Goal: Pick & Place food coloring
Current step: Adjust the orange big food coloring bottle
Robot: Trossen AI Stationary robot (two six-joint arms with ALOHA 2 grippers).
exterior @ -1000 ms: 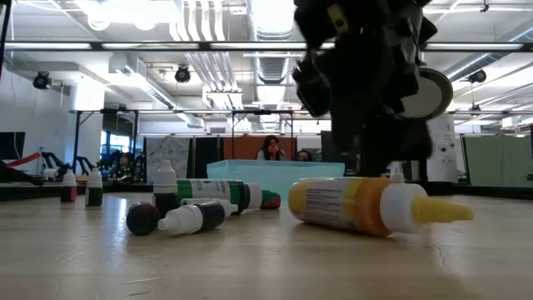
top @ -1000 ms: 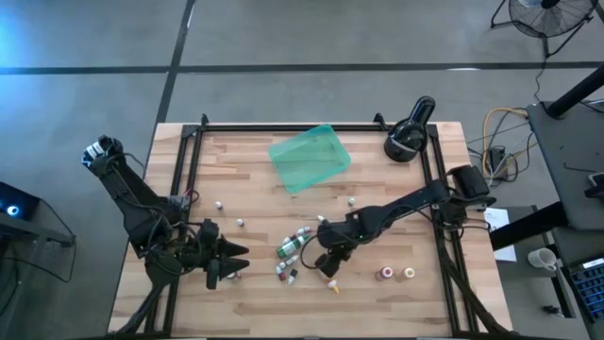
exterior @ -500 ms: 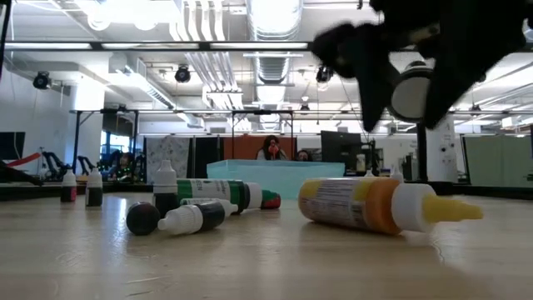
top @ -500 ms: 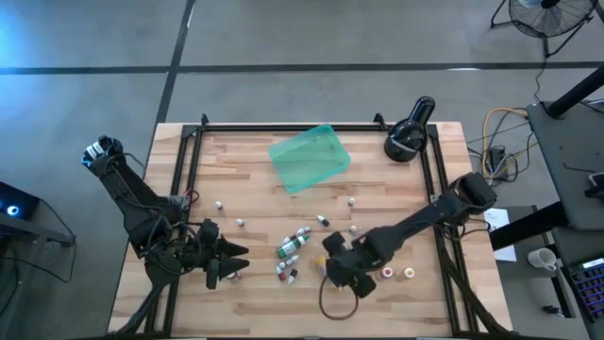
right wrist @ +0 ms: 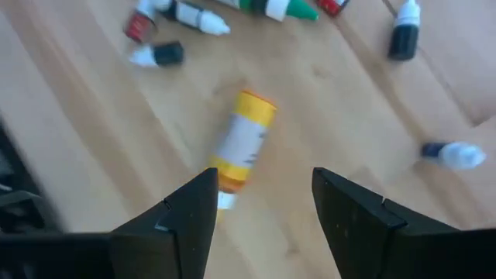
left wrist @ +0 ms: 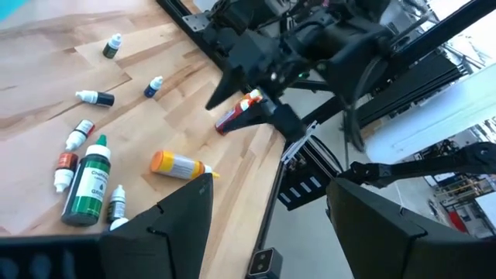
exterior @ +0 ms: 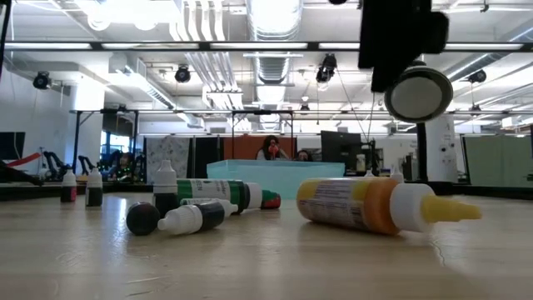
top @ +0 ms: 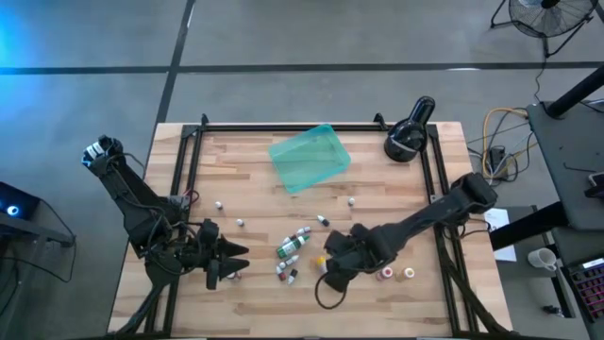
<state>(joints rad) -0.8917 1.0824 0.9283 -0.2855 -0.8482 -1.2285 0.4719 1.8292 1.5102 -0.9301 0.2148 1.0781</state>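
Now | right pincer [right wrist: 263,205] wide, empty | orange food coloring bottle [right wrist: 240,147] lying just beyond its fingertips, untouched

Wooden table [top: 245,189] carries scattered food coloring [top: 293,247], teal tray [top: 310,158], apparently a lamp [top: 409,135].

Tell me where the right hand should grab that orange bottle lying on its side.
Grip the orange bottle across its labelled body, coming straight down. It lies flat on the table, and the open right hand is still above it; the cap end tapers.
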